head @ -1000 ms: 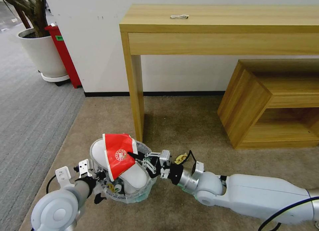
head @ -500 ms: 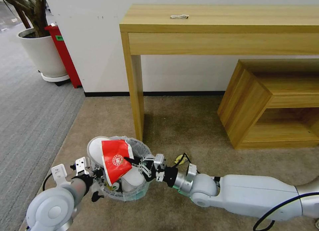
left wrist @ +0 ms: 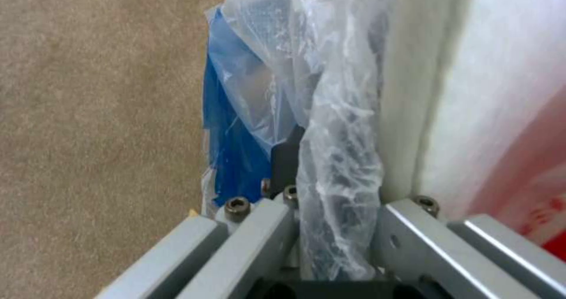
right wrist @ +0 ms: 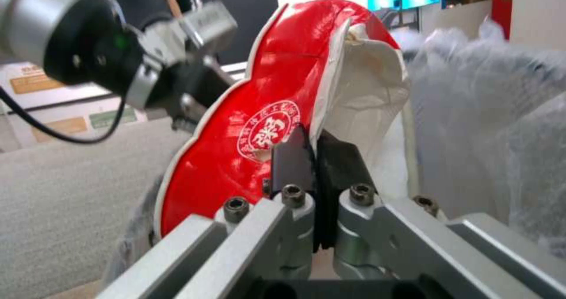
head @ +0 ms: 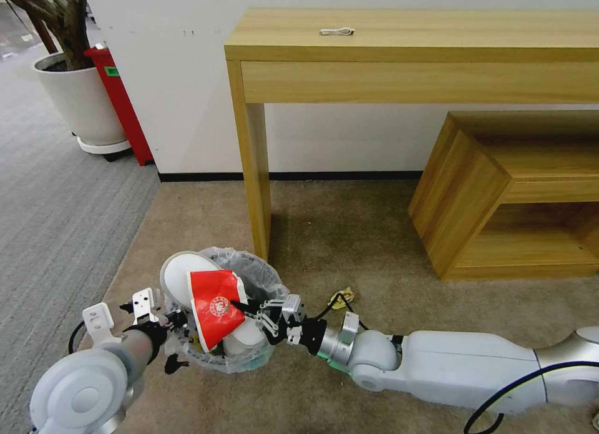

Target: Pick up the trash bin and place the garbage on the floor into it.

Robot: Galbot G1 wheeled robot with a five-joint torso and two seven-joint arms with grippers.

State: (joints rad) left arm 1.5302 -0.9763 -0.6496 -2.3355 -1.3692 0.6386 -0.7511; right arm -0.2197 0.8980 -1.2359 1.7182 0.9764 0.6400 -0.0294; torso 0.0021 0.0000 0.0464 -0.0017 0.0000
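The trash bin (head: 257,279), lined with a crinkled clear bag, is held low over the beige floor (head: 349,234); I cannot tell whether it touches. My left gripper (head: 173,325) is shut on its near-left rim, and the bag (left wrist: 336,113) shows between the fingers, the blue base to their left. A white slipper (head: 178,273) stands in the bin. My right gripper (head: 240,307) is shut on a flattened red-and-white carton (head: 215,303) that leans half inside the bin (right wrist: 236,157). A small yellow scrap of garbage (head: 342,295) lies on the carpet by the right wrist.
A light wooden desk (head: 412,53) stands just behind the bin, its leg (head: 256,190) close to the rim. A low wooden shelf unit (head: 499,197) sits at the right. Grey striped carpet (head: 56,221), a white planter (head: 81,103) and a red box (head: 118,103) are at the left.
My left arm has moved up and my right arm down; both arms, the bin and the carton have moved a little left. The carton sits deeper in the bin. The grips have not changed.
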